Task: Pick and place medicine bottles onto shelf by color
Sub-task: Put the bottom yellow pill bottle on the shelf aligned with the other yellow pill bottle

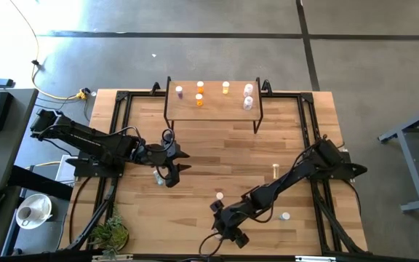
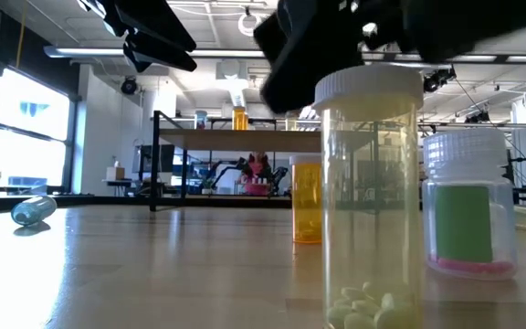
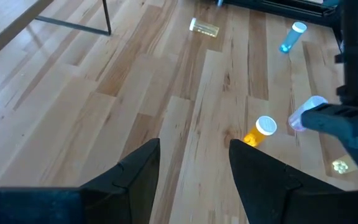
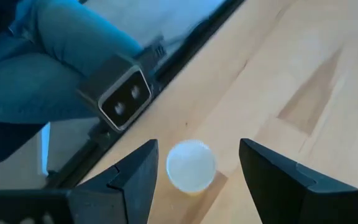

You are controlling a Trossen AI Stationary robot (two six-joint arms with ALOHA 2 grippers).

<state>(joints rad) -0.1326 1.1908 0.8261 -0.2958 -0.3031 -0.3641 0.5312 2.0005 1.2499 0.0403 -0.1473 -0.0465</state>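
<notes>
The shelf stands at the table's far middle and carries several upright bottles: orange, yellow and pinkish-white. My right gripper is open near the table's front edge. It points down over an upright yellow bottle, which also shows in the low view; one finger stands on either side, apart from it. My left gripper is open and empty over the left middle of the table. A blue-grey bottle lies on its side beside it.
An orange bottle and a pink bottle with a green label stand near the yellow one. A yellow bottle lies and a pale blue one stands on the right. A camera box and a person's legs are just beyond the front edge.
</notes>
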